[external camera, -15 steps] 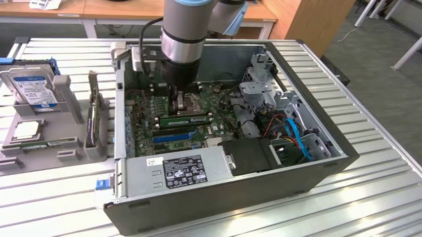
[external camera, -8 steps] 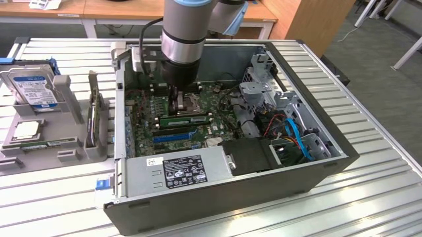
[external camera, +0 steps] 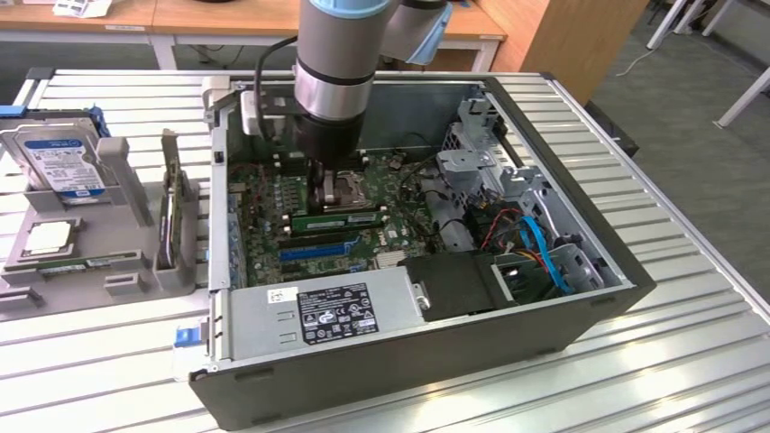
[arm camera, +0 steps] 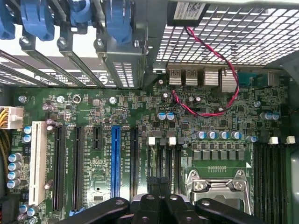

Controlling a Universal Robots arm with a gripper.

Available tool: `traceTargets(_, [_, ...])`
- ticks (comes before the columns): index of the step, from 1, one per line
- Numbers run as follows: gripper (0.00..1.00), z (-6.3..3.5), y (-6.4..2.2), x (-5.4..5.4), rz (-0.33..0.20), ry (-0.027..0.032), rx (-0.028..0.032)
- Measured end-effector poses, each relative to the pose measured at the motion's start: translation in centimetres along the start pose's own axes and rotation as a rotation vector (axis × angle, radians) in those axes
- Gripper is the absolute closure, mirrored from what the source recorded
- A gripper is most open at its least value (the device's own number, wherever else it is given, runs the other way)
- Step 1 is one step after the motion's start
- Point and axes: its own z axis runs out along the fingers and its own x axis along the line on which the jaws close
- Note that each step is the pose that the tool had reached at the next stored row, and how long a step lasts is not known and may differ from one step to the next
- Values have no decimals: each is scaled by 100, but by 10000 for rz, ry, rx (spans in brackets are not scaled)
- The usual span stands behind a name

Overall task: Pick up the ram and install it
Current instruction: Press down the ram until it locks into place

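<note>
Gripper: we are seeing the black two-finger gripper (arm camera: pixel 160 187) on the one grey robot arm (external camera: pixel 341 63) hanging inside the open dark-grey metal computer case (external camera: pixel 601 298), with its jaws pressed together and nothing showing between them.
Gripper's place: we are finding it just above the green motherboard (arm camera: pixel 187 121), beside the one square silver processor socket (arm camera: pixel 217 186).
Rams: we are counting two long, thin green sticks.
First ram: the ram stick in the case (external camera: pixel 339 217) is standing on edge on the motherboard just beside the socket; we cannot tell whether it is fully seated.
Second ram: the ram stick on the tray (external camera: pixel 90 262) is standing on edge on the grey plastic tray (external camera: pixel 132 185), well apart from the gripper.
Tray's other parts: we are counting one silver hard drive (external camera: pixel 54 162) and one square silver processor chip (external camera: pixel 49 236).
Slots: we are counting one long blue expansion slot (arm camera: pixel 116 163).
</note>
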Motion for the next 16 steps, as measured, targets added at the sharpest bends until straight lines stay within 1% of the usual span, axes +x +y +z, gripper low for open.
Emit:
traceTargets(7, [90,49,-3,2,0,-1,1])
traceTargets(16, [90,81,-5,4,0,0,0])
